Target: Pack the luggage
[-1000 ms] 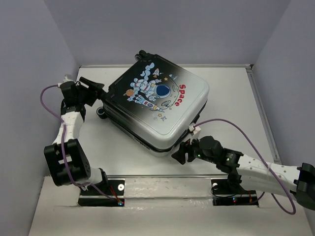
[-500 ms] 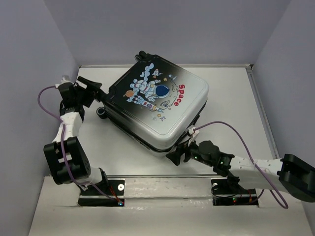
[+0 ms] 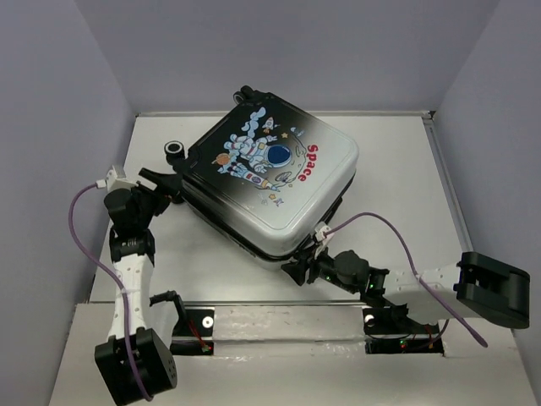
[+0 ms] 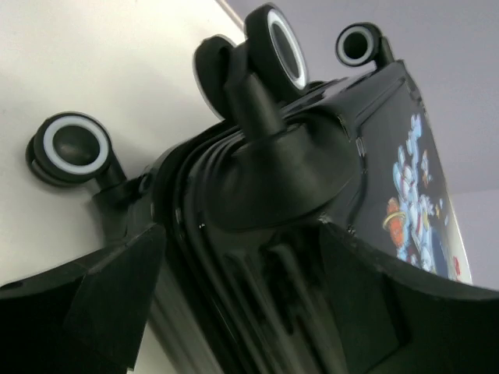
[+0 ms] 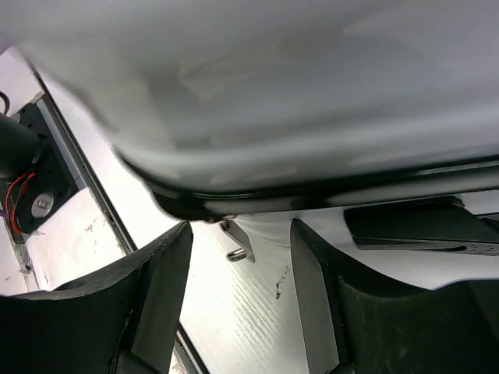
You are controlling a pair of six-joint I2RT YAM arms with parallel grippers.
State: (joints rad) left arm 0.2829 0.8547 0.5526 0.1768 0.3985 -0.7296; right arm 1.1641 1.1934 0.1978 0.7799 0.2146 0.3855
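Your small hard-shell suitcase [image 3: 279, 182], white fading to black with an astronaut print, lies shut and flat on the white tabletop [image 3: 406, 169], angled across it. Your left fingers [image 4: 101, 304] stand spread around its black wheeled corner [image 4: 265, 179], gripping nothing, likely to brace it. Your right fingers [image 5: 156, 288] are parted at the near white corner, holding nothing, lined up on the small metal zipper pull [image 5: 240, 241], probably to work the zip.

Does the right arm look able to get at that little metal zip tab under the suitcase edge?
Probably yes: the zip tab hangs just ahead of the open right end effector, under the suitcase rim, with nothing visible in between.
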